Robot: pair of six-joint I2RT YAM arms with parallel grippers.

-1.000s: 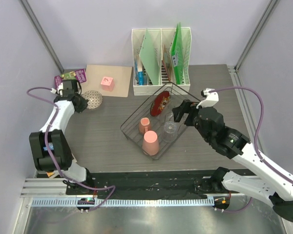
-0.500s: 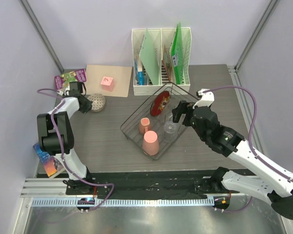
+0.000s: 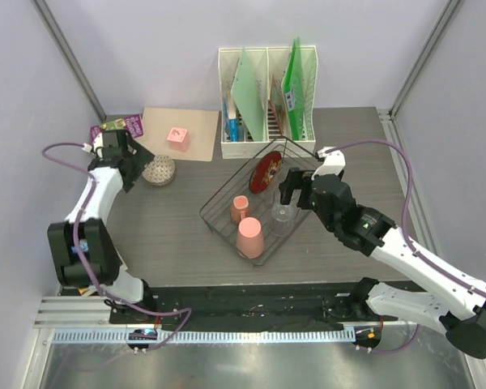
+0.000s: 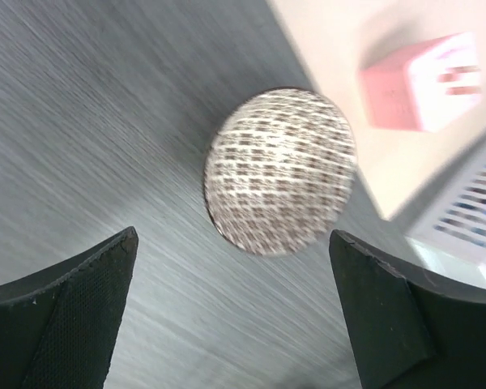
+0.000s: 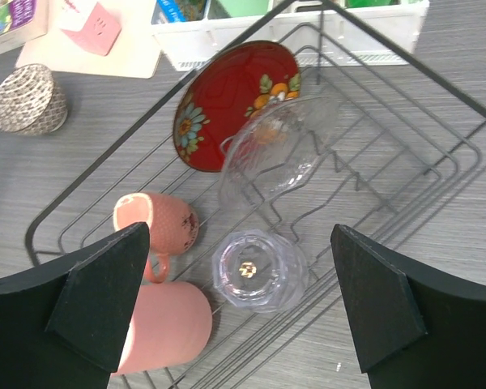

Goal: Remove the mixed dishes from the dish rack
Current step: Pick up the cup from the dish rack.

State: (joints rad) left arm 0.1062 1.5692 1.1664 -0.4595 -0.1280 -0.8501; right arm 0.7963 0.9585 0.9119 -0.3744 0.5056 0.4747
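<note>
**Rack [image 3: 223, 212]:** Black wire, set at an angle on the table [image 3: 162, 227]. All dishes but a patterned bowl are in it.

**Contents:**
- Red plate [image 5: 227, 105] stands on edge in the rack's far half.
- A clear glass piece [image 5: 271, 150] leans against the plate's near face.
- Glass [image 5: 259, 271] stands in the rack's middle, just nearer than the leaning piece. Its mouth faces down.
- Small pink cup [image 5: 158, 231] stands upside down in the rack's left part, just beside the glass.
- Large pink cup [image 5: 166, 328] sits in the rack's near corner, touching or almost touching the small one.

**Right gripper [image 5: 239, 229]:** Fingers spread wide and holding nothing. It hangs above the rack's right side, with the glass seen between the fingers. No contact is visible.

**Left gripper [image 4: 233, 233]:** Fingers spread wide and holding nothing. It is well to the left of the rack, and a patterned bowl [image 4: 279, 170] on the table shows between its fingers, clear of both.

**Other items:**
- White file holder [image 3: 267, 97] stands just behind the rack.
- Pink cube [image 3: 178, 136] sits on a tan board [image 3: 158, 121], behind and left of the rack.
</note>
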